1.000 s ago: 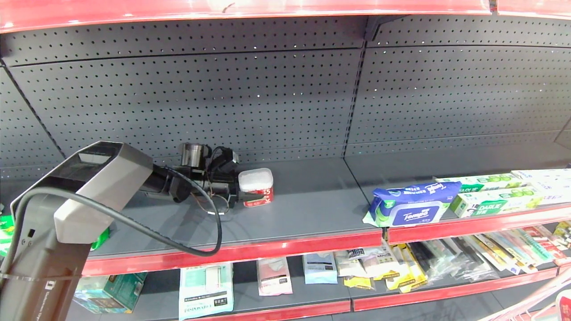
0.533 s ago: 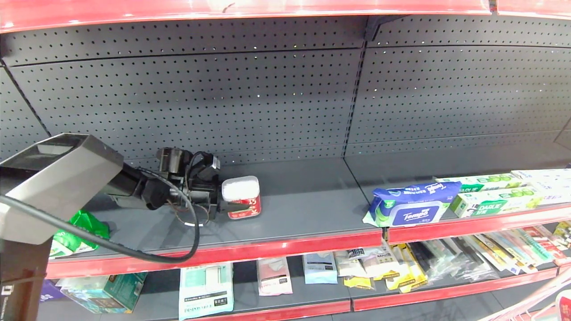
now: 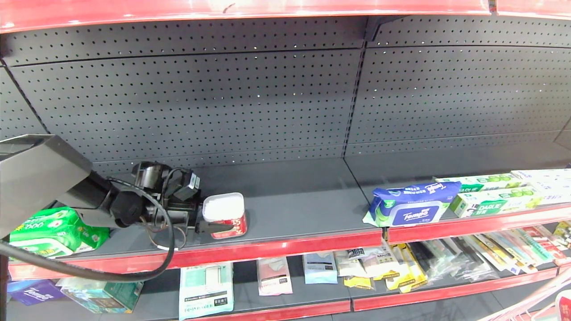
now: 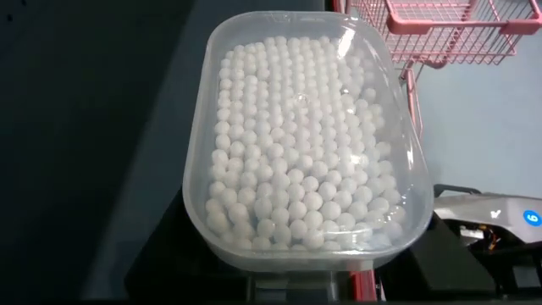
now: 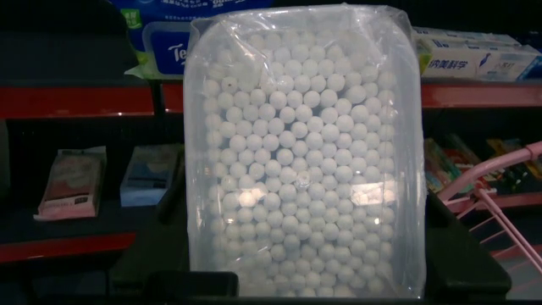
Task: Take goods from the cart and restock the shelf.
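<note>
The left claw (image 3: 213, 219) grips a swab tub (image 3: 224, 207), white on top with a red label, upright, low at the grey shelf (image 3: 290, 209) near its red front edge. A green pack (image 3: 49, 227) lies by the shelf's left end. Well to the right lie a blue wipes pack (image 3: 410, 205) and toothpaste boxes (image 3: 495, 196); flat packets (image 3: 205, 290) lie on the shelf below

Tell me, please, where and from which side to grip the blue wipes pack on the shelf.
Probably across its short width at mid-length, from the front and above. The blue wipes pack lies lengthwise along the shelf edge, right end beside the toothpaste boxes, so its ends look less free.
</note>
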{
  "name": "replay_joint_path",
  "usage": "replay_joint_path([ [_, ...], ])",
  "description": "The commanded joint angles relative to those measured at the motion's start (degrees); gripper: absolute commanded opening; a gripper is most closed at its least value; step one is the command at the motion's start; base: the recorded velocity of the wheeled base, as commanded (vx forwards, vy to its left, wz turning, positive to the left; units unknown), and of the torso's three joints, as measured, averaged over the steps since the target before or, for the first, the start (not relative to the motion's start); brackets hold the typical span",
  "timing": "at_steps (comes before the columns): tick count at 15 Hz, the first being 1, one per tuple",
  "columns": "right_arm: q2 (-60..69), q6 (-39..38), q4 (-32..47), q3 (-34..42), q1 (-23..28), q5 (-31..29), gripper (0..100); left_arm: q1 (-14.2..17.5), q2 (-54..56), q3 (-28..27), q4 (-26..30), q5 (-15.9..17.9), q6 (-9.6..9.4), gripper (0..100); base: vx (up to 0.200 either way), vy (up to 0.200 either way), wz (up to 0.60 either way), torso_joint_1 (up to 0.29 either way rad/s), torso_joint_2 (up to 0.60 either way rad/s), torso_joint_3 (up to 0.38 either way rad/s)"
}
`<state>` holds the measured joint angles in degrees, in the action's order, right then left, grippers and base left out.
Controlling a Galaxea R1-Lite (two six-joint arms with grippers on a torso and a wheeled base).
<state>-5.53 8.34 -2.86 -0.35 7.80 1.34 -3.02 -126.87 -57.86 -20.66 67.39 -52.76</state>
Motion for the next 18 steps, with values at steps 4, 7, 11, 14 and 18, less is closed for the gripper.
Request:
replay_joint_path([
  [4, -0.1, 0.0, 0.0, 0.0, 0.0, 0.1, 0, 1.3, -0.1, 0.7, -0.2, -0.1, -0.41, 0, 0.000, 0.000, 0.00, 0.000, 0.00, 0.000],
  [7, -0.1, 0.0, 0.0, 0.0, 0.0, 0.1, 0, 1.8, -0.7, 0.7, -0.2, -0.2, -0.68, 0, 0.000, 0.000, 0.00, 0.000, 0.00, 0.000],
  [11, -0.1, 0.0, 0.0, 0.0, 0.0, 0.1, 0, 2.7, -1.5, 0.9, -0.1, -0.1, -2.26, 0, 0.000, 0.000, 0.00, 0.000, 0.00, 0.000],
  [14, -0.1, 0.0, 0.0, 0.0, 0.0, 0.0, 0, 2.7, -1.4, 1.2, -0.1, -0.1, -3.23, 0, 0.000, 0.000, 0.00, 0.000, 0.00, 0.000],
  [18, -0.1, 0.0, 0.0, 0.0, 0.0, 0.0, 0, 2.7, -1.4, 1.8, -0.2, -0.1, -3.84, 0, 0.000, 0.000, 0.00, 0.000, 0.00, 0.000],
])
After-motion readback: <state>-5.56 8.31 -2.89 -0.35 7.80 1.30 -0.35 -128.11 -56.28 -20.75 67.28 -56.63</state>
